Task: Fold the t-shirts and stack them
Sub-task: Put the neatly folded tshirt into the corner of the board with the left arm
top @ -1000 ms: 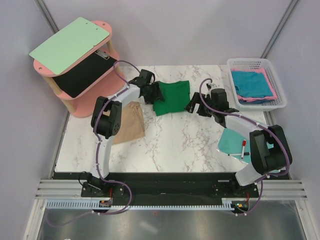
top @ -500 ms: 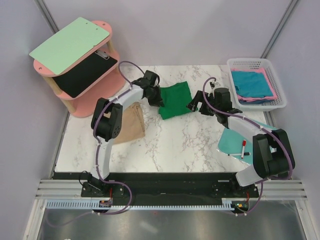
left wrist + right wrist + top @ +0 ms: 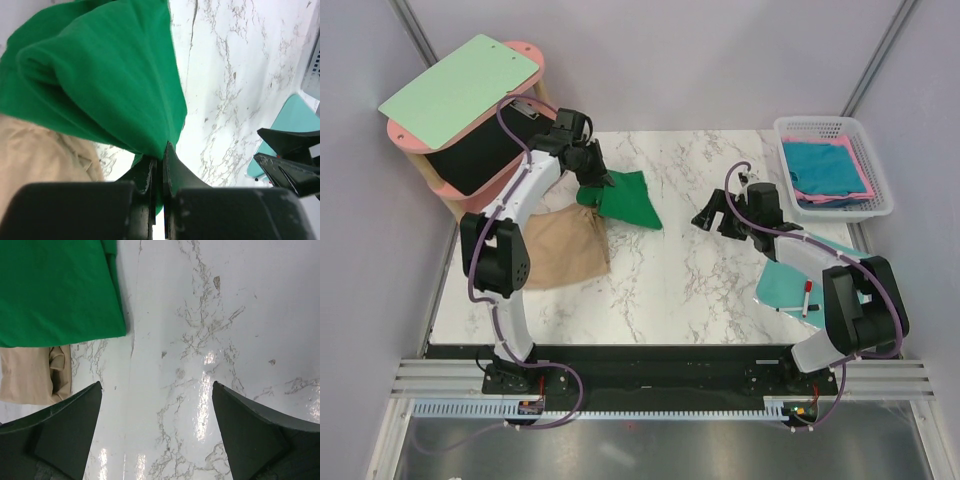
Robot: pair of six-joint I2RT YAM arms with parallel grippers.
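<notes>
**On the table's far-left side: green shirt in a closed grip**

From above, over the far-left part of the marble table [image 3: 690,290]: left gripper [image 3: 591,178] pinched tight on the dark green t-shirt [image 3: 628,200], bunched, its free end lying toward mid-table; tan-beige t-shirt [image 3: 560,250] just beside it, near the left edge; teal-blue t-shirt [image 3: 820,163] and pink t-shirt [image 3: 866,182] in the white basket [image 3: 835,126] at far right; right gripper [image 3: 710,218] over bare marble, well apart from the green cloth. From the left wrist: jaws together, green fabric fanning out from them, tan cloth at lower left. From the right wrist: fingers [image 3: 60,430] spread wide, holding nothing; green and tan edges at upper left.
</notes>
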